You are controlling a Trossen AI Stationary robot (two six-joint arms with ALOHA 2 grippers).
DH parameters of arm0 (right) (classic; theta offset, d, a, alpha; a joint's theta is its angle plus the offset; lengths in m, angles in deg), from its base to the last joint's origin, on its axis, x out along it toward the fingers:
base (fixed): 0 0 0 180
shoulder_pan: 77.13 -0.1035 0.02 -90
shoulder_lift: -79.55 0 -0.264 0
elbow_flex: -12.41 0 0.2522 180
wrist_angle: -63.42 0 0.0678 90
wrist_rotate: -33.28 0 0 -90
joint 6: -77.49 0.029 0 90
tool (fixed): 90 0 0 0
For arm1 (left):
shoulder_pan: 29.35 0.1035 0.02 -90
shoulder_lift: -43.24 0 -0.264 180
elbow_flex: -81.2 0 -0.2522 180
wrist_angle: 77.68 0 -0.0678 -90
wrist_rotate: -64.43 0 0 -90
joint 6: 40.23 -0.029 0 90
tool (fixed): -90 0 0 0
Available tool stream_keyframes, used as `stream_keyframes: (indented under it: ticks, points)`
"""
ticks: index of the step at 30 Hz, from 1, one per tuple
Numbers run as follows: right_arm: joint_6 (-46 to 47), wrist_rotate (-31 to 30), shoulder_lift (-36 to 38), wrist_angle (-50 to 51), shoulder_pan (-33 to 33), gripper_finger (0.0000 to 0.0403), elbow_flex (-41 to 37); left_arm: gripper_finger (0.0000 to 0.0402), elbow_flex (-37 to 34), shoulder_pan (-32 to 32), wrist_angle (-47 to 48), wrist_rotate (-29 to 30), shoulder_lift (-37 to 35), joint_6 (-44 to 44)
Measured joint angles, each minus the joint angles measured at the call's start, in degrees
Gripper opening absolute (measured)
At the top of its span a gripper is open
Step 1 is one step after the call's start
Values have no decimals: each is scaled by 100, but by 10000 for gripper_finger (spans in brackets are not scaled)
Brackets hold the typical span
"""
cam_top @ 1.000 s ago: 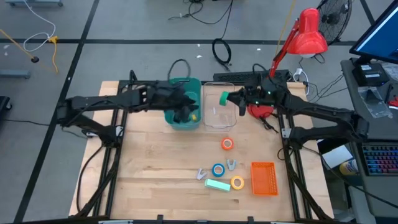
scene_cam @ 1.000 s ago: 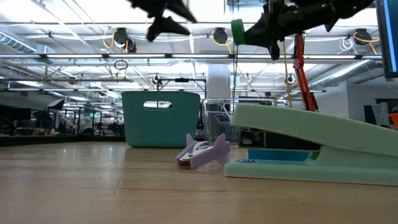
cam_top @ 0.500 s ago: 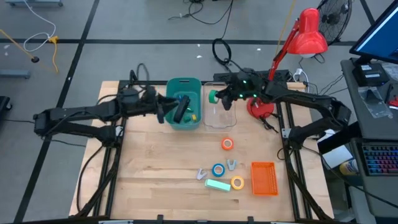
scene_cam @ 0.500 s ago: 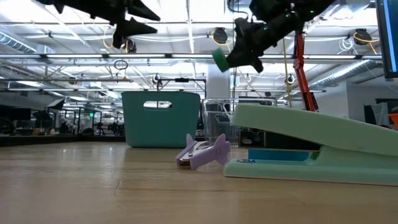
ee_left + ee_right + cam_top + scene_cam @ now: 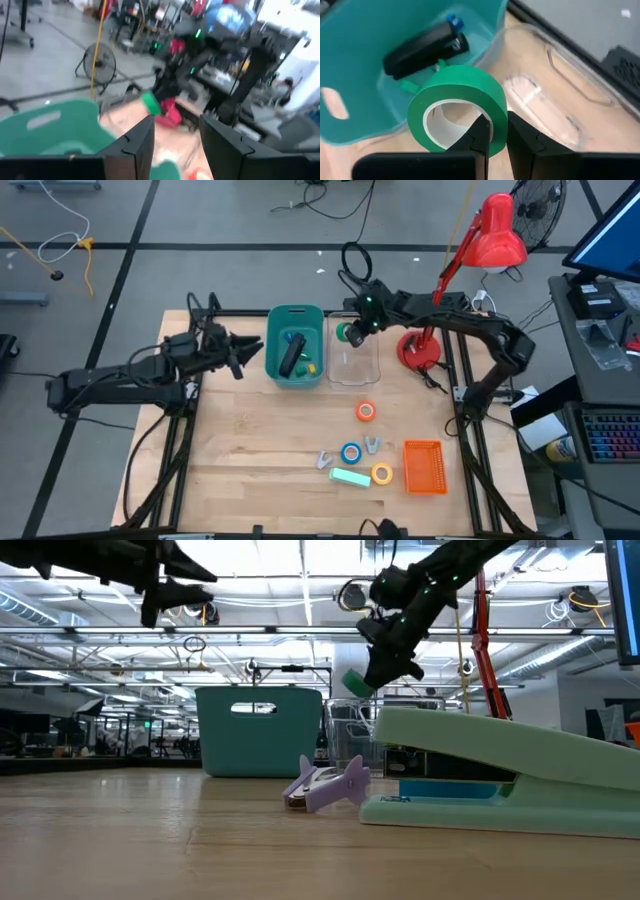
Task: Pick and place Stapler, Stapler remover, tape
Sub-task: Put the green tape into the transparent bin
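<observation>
The right end effector [image 5: 347, 333] — clamped on the green ring-shaped tape roll [image 5: 457, 107] — has shifted leftward over the clear plastic bin [image 5: 355, 370]. The left end effector [image 5: 240, 352], fingers apart, has withdrawn from the teal bin [image 5: 295, 315] — the long black stapler [image 5: 291, 357] lies inside.

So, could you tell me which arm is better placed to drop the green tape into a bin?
The right one: its gripper holds the green tape above the clear bin, while the left gripper is empty.

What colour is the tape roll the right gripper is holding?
Green. The tape roll shows best in the right wrist view, pinched by the right gripper.
</observation>
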Motion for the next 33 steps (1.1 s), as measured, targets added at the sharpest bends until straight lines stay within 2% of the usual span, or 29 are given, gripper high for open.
stream_keyframes:
  ticks: [7,13,20,23,27,33]
  points:
    - [-157,-5,-781,749,169,31,704,157,-87,95,59,-7,-119,-24]
    - [-90,-309,-1027,1330,322,31,785,157,-87,99,223,-2,-96,-2]
    - [-197,-614,-1024,1268,380,31,784,157,-87,149,178,103,-94,-25]
    - [-501,-649,-1024,1249,347,31,784,157,-87,229,177,96,-94,-23]
    - [-999,-1084,-1024,1078,253,31,784,156,-87,290,172,16,-94,-18]
    - [-1604,-1085,-1024,1146,242,33,784,157,-87,315,139,-2,-94,-20]
